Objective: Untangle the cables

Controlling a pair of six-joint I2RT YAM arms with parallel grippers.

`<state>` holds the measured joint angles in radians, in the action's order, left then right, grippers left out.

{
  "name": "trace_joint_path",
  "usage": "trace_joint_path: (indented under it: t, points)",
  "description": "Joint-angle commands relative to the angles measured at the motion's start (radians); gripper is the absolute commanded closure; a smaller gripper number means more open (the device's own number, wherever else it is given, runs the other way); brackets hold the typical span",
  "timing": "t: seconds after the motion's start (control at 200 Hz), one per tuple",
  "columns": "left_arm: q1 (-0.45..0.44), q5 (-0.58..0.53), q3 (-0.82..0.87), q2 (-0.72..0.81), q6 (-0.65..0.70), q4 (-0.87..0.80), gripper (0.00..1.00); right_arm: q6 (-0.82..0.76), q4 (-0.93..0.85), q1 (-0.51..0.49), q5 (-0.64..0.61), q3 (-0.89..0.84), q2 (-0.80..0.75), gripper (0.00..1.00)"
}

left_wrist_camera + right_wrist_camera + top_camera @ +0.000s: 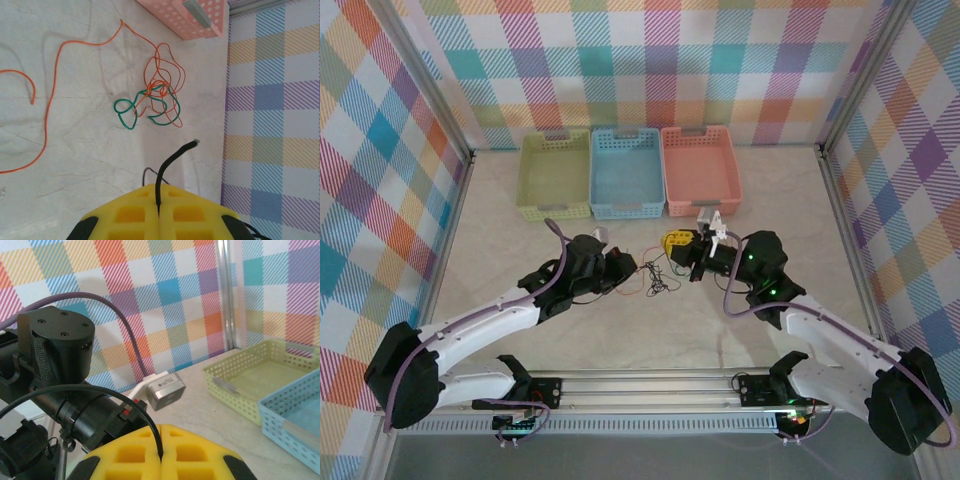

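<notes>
Orange cable point(48, 100) and green cable point(116, 107) lie knotted on the counter point(85, 160), so we judge untangling mostly left to do, with left gripper point(159, 200) and right gripper point(161, 437) each clenching black cable point(169, 160).

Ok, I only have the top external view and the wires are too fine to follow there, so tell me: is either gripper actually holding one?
Observer: Yes. In the left wrist view the left gripper is shut on a black cable, and the cable's free end sticks out past it.
Operator: And the right one?
Observer: The right gripper is shut on a black wire that arcs off to the left in its wrist view. I cannot tell whether it is the same cable.
Operator: What is in the knot itself?
Observer: An orange wire and a green wire lie tangled together ahead of the left gripper, not touching it.
</notes>
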<state>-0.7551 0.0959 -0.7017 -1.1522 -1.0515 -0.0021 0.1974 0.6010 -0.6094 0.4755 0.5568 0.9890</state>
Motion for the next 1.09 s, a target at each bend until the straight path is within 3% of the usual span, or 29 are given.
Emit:
trace_joint_path:
  t: [0.0, 0.3, 0.705, 0.97, 1.09]
  points:
    - [0.050, -0.032, 0.027, 0.050, 0.077, -0.074, 1.00, -0.034, -0.002, 0.007, -0.093, -0.026, -0.075, 1.00]
    - [0.225, 0.007, 0.092, 0.253, 0.149, -0.227, 1.00, -0.049, -0.034, 0.051, -0.332, -0.099, -0.270, 1.00]
    - [0.499, 0.085, 0.033, 0.489, 0.272, -0.518, 1.00, 0.025, -0.162, 0.147, -0.622, -0.123, -0.324, 1.00]
    - [0.569, 0.001, -0.088, 0.543, 0.357, -0.669, 1.00, 0.188, -0.302, 0.285, -0.802, -0.136, -0.296, 1.00]
    - [0.576, -0.072, -0.147, 0.557, 0.399, -0.732, 1.00, 0.274, -0.338, 0.358, -0.813, -0.150, -0.278, 1.00]
